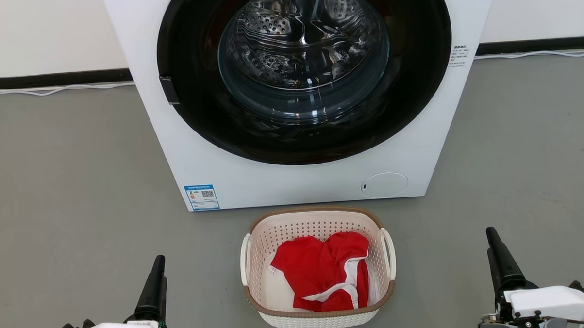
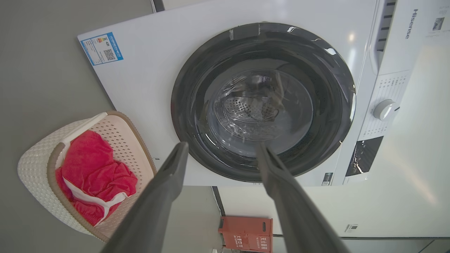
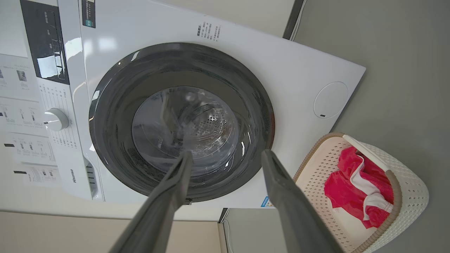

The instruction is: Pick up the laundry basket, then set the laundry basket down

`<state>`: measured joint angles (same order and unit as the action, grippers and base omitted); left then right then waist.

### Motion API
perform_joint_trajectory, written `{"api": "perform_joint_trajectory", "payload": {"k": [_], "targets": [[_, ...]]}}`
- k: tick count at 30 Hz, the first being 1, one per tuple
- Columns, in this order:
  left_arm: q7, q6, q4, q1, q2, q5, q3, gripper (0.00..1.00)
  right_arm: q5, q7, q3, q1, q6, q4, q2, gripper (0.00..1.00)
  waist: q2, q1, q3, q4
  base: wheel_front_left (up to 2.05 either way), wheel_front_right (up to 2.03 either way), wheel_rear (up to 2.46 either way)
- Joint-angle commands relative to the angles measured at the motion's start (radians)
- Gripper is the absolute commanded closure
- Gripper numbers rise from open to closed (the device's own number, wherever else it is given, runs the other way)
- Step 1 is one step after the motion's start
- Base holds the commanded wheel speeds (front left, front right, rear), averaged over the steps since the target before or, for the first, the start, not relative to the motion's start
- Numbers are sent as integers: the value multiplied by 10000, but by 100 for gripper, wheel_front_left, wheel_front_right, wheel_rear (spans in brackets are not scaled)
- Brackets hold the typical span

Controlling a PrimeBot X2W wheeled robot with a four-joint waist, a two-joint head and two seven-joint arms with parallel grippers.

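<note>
The basket stands upright on the grey floor just in front of the washer, with a red garment trimmed in white lying inside. In the head view it sits between the left end effector and the right end effector, well apart from both. From there each one reads as a single dark finger seen edge-on, so the gap cannot be judged. The wrist views give it: the left fingers are spread with nothing between them, and so are the right fingers, both pairs pointing at the round glass door. The left wrist view has the basket at its left side and adds a dial on the control panel and a red box by the wall. The right wrist view has the basket at lower right. The head view gives a white cable along the wall.
</note>
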<state>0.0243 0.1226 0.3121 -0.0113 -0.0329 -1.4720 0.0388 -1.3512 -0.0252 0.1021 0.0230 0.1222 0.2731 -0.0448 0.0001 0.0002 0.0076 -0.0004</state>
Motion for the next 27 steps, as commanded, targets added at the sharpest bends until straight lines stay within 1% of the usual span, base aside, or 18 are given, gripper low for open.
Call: {"api": "perform_joint_trajectory", "payload": {"k": [1,2,3,8,13,21,27], "targets": [[-111,23,-209,-388,-91,261,61,0,362,122,-39,344,27,-329,-118,0,-1,-2,2,-5,0,0,0],[-141,24,-200,-386,-88,375,75,0,559,152,-26,345,28,-347,-111,0,-1,-2,2,-7,0,0,0],[-199,25,-181,-387,-87,654,95,0,1012,210,-14,344,29,-385,-116,0,-1,-2,4,-12,0,0,0],[-346,28,-136,-398,-83,1445,222,0,2067,357,-9,353,32,-427,-129,0,-1,-2,7,-25,0,0,0],[-493,31,-154,-414,-78,2332,326,0,2955,504,-114,367,35,-406,-174,0,-1,-2,7,-38,0,0,0],[-729,36,-365,-395,-86,3809,238,0,4349,739,-169,394,40,-428,-250,0,-1,-2,24,-43,0,0,0],[-904,40,-446,-331,-106,4700,186,0,5443,915,-232,443,44,-396,-326,0,-1,-2,17,-49,0,0,0]]}}
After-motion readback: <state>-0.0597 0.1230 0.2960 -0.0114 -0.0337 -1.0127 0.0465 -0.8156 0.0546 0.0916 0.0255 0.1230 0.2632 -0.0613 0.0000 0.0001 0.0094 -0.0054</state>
